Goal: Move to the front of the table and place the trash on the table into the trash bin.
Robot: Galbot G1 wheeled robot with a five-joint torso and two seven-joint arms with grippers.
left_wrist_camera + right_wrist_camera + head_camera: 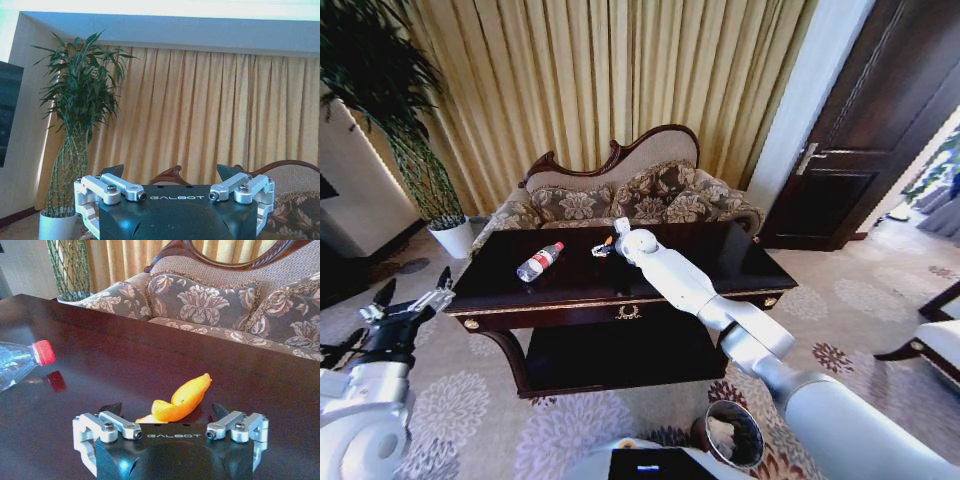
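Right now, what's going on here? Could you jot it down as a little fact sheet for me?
Table: dark glossy table in front of a patterned sofa
Bottle: clear bottle with red cap, lying on its side on the table
Orange piece: curled orange peel on the table, between the right gripper's open jaws
Right gripper: low over the table at the peel
Left gripper: open, raised left of the table
Trash bin: on the carpet near the robot
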